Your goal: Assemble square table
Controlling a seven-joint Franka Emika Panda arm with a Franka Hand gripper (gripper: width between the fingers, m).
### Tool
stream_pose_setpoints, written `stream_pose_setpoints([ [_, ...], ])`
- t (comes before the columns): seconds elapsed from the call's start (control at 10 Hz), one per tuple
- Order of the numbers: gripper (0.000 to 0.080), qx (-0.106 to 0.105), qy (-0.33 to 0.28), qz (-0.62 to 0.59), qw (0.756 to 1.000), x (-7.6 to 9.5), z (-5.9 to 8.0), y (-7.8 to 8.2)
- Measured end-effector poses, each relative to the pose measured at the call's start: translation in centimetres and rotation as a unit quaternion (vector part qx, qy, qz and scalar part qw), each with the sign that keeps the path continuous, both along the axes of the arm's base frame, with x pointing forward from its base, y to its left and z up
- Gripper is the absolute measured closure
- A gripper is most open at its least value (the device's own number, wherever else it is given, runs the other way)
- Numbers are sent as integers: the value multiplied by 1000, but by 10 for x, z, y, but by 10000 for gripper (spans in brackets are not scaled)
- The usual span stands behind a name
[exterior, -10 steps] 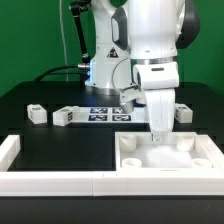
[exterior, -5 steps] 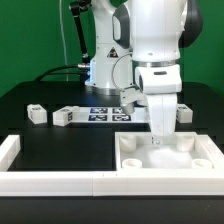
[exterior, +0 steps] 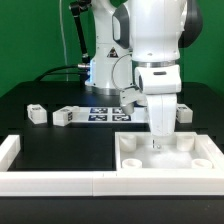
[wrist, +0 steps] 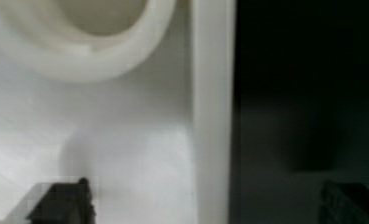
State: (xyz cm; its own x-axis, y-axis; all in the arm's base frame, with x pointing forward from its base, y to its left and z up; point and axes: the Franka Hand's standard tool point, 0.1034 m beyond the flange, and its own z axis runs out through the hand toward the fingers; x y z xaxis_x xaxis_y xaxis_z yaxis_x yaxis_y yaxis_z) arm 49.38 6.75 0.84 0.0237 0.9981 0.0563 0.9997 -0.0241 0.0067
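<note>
Exterior view: the square table top (exterior: pixel 190 160) lies on the black tabletop (exterior: pixel 70 140) at about 4 o'clock, beside the white border walls (exterior: pixel 50 181). The claw (exterior: pixel 157 142) hangs low over its far rim. Wrist view shows its fingers (wrist: pixel 60 200) spread, one on either side of that rim. Two legs (exterior: pixel 37 113) lie near 9 o'clock.

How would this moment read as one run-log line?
step: pre-grasp | gripper: open, fingers either side of rim | square table top: flat, not gripped | legs: loose, none fitted
</note>
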Motion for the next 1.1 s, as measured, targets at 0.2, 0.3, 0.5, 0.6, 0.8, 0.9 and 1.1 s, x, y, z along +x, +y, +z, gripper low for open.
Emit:
stream_pose_setpoints([
  [0.2, 150, 0, 0, 0, 1000, 0, 0, 0],
  [0.3, 150, 0, 0, 0, 1000, 0, 0, 0],
  [0.5, 150, 0, 0, -1, 1000, 0, 0, 0],
  [0.6, 150, 1, -9, -37, 999, -3, 9, 0],
  [0.8, 150, 1, -12, -141, 990, -19, 27, 13],
  [0.9, 150, 2, -10, -201, 979, -29, 36, 31],
  [1.1, 150, 7, -13, -300, 954, -30, 52, 58],
])
